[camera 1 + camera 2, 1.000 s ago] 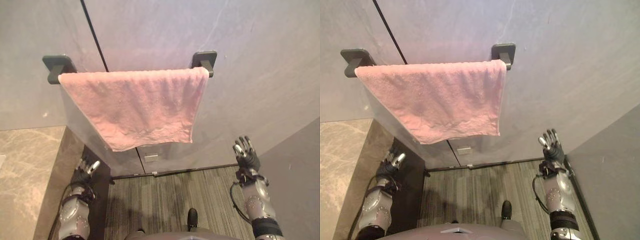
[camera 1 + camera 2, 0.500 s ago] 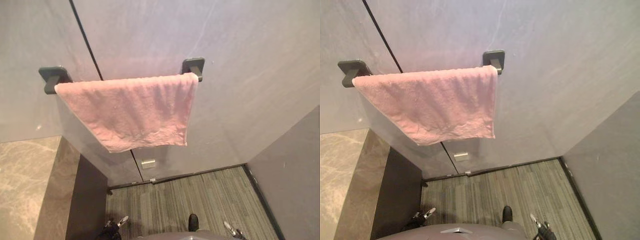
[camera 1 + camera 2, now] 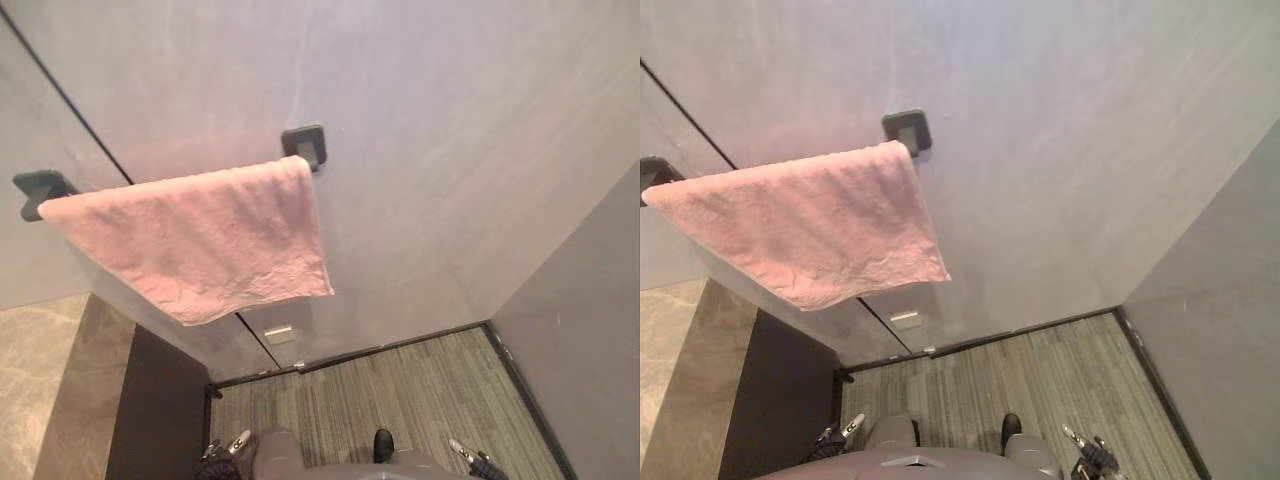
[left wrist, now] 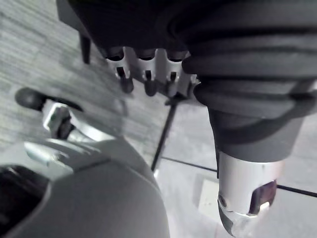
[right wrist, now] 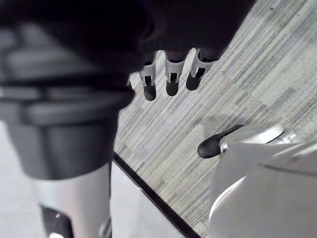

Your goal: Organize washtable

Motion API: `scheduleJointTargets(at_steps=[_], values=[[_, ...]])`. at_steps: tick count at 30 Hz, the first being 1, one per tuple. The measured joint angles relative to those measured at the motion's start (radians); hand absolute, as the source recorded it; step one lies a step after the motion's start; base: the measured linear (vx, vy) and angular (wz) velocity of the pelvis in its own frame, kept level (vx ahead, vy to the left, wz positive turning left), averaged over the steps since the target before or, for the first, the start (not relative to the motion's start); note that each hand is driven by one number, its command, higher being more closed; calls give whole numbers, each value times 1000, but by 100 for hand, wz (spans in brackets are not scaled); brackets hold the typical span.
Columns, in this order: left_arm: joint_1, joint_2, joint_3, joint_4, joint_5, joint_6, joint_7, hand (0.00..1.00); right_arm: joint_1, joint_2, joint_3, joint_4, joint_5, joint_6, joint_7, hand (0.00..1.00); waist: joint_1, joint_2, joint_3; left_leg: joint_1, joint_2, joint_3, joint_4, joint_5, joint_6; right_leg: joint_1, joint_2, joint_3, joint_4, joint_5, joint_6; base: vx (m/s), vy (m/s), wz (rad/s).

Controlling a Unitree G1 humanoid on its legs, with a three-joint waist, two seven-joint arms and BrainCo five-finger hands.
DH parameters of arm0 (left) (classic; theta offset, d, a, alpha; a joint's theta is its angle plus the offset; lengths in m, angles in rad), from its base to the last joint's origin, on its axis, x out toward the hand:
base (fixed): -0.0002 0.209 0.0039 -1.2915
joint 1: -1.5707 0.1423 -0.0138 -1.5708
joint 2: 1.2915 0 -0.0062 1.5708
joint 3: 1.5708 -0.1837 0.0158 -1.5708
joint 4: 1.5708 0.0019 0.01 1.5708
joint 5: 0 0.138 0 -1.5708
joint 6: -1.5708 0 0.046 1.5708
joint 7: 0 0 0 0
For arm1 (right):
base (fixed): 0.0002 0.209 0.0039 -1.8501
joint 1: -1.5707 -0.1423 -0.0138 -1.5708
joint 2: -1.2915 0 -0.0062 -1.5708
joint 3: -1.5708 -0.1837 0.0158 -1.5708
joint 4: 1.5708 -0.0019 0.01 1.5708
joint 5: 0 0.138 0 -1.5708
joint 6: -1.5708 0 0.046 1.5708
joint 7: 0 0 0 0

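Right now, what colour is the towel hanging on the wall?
The towel is plain pink, with no pattern. It shows best in the left eye view.

The pink towel (image 3: 190, 245) hides the bar from me. The left bracket (image 3: 652, 170) is cut by the frame's edge, and so is the worktop (image 3: 40, 400). My left hand (image 3: 238, 441) and right hand (image 3: 470, 458) are cut off at the bottom edge, past the fingertips. The little wall plate (image 3: 279, 334) is too small to identify.

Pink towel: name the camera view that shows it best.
The left eye view: the pink towel hangs whole between both dark wall brackets, with room around it. The right eye view has it pushed against the picture's left edge, with the bracket there partly cut off. Both wrist views face the striped floor.
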Motion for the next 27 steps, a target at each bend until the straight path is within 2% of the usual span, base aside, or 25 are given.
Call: scheduleJointTargets(at_steps=[1, 2, 4, 6, 7, 8, 9, 10, 11, 12, 13, 14, 16, 17, 18, 19, 20, 21, 22, 23, 24, 25, 26, 27], values=[[1, 2, 11, 7, -3, 0, 6, 0, -14, -1, -1, -5, 0, -1, -3, 0, 12, -13, 8, -33, 1, 15, 168, -77, 14, 7, 1, -29, -7, 1, -31, 63, -68, 27], [1, 2, 14, 11, -3, 0, 7, 0, -17, -1, -1, -7, 0, -1, -3, 0, 14, -16, 9, -33, 2, 21, 197, -89, 15, 10, 1, -32, -9, 0, -32, 113, -17, 34], [3, 1, 55, 22, -11, 8, 16, 0, -31, -1, 1, -33, 4, -12, -4, 0, 11, -30, 10, 6, 2, 85, 317, -157, 10, 22, 7, -84, -31, 6, -53, 172, 76, 54], [-3, 1, 91, 21, -10, 14, 15, 0, -29, -3, -2, -41, 9, -21, -4, 0, 4, -27, 7, 57, 1, 124, 301, -173, -13, 21, 16, -130, -38, 7, -59, 212, 135, 86], [-5, 3, 130, 20, -10, 20, 16, 0, -29, -5, -7, -40, 11, -21, -3, 0, -8, -10, -3, 145, -3, 157, 221, -179, -54, 17, 26, -181, -32, 9, -57, 234, 162, 103], [-5, 5, 140, 20, -10, 24, 16, 0, -27, -3, -9, -40, 11, -20, -3, 0, -20, -8, -6, 188, -8, 169, 164, -176, -84, 16, 28, -203, -28, 6, -59, 219, 190, 126], [-8, 8, 142, 19, -8, 26, 16, 0, -27, 1, -13, -38, 11, -19, -3, 0, -33, -4, -11, 272, -27, 178, -9, -149, -137, 8, 29, -252, -19, 3, -62, 116, 140, 105], [-14, 9, 136, 19, -7, 27, 16, 0, -27, 2, -17, -37, 11, -19, -3, 0, -42, 3, -17, 317, -35, 182, -132, -125, -161, -2, 32, -279, -16, 3, -62, 48, 152, 121], [-40, 22, 110, 17, -5, 34, 15, 0, -28, 17, -28, -34, 10, -18, -3, 0, -48, -7, -28, 385, -55, 193, -311, -230, -160, -33, 23, -308, 2, 4, -62, -50, 112, 123], [-63, 33, 85, 16, 2, 35, 15, 0, -22, 34, -43, -31, 10, -16, -2, 0, -56, -18, -50, 407, -66, 212, -441, -270, -109, -70, 3, -339, 23, 6, -60, -69, 100, 122], [-78, 36, 65, 16, 3, 35, 16, 0, -18, 35, -43, -29, 10, -16, -2, 0, -61, -17, -59, 418, -66, 227, -497, -288, -80, -84, 0, -355, 29, 7, -59, -78, 118, 109], [-105, 46, 14, 16, 10, 32, 15, 0, -21, 34, -43, -28, 9, -13, -2, 0, -60, -5, -62, 452, -65, 249, -600, -325, -46, -107, 1, -375, 45, 7, -58, -96, 152, 72], [-150, 58, -53, 16, 23, 32, 15, 0, -40, 34, -41, -27, 8, -13, -2, 0, -61, 2, -61, 466, -76, 249, -722, -341, -46, -178, -15, -387, 112, 7, -58, -132, 174, 39], [-179, 58, -89, 16, 40, 32, 16, 0, -42, 31, -37, -29, 2, -14, -2, 0, -65, -2, -58, 467, -100, 245, -755, -340, -46, -210, -46, -385, 158, 2, -56, -160, 218, 16], [-192, 61, -124, 10, 54, 28, 17, 0, -43, 29, -21, -30, -3, -13, -2, 0, -73, -29, -42, 459, -141, 241, -711, -340, -46, -210, -99, -370, 188, -6, -41, -179, 222, 9], [-193, 63, -133, 2, 67, 24, 16, 0, -45, 30, -2, -30, -10, -12, -2, 0, -75, -59, -26, 448, -158, 238, -681, -354, -31, -204, -134, -347, 200, -6, -27, -233, 254, -1], [-193, 61, -169, -3, 88, 20, 15, 0, -27, 26, 33, -35, -31, -13, -1, 0, -86, -53, -23, 441, -169, 243, -768, -364, 32, -199, -152, -303, 211, 25, 15, -195, 234, -9], [-197, 62, -178, -5, 91, 19, 15, 0, -25, 16, 40, -33, -32, -12, -1, 0, -87, -42, -17, 434, -166, 241, -761, -376, 36, -207, -147, -269, 234, 27, 20, -257, 375, -31], [-194, 75, -194, -1, 92, 18, 18, 0, -32, 20, 59, -35, -33, -10, -1, 0, -70, -35, -13, 438, -182, 240, -757, -392, 35, -261, -150, -155, 302, 36, 74, -102, 448, -16], [-196, 89, -200, 7, 95, 19, 18, 0, -34, 28, 80, -36, -31, -8, 1, 0, -83, -41, -9, 427, -188, 223, -755, -396, 42, -298, -148, -39, 398, 15, 103, 23, 452, 14], [-201, 88, -199, 11, 98, 19, 19, 0, -24, 35, 78, -36, -31, -5, 2, 0, -93, -44, -7, 418, -190, 199, -752, -396, 44, -307, -151, 14, 478, -11, 97, 273, 366, 109], [-200, 92, -196, 18, 109, 17, 19, 0, 10, 52, 66, -36, -30, 6, 1, 0, -99, -49, -9, 403, -191, 146, -747, -395, 49, -298, -154, 75, 637, -75, 98, 219, 211, 147], [-182, 92, -180, 18, 111, 10, 18, 0, 31, 63, 51, -36, -29, 10, 1, 0, -89, -62, -12, 403, -202, 106, -743, -385, 64, -274, -155, 127, 781, -118, 120, 80, 122, 137], [-167, 91, -167, 21, 112, 13, 19, 0, 37, 66, 48, -38, -29, 10, 2, 0, -82, -69, -14, 394, -211, 94, -733, -383, 67, -255, -157, 155, 833, -131, 129, -121, 14, 112]])
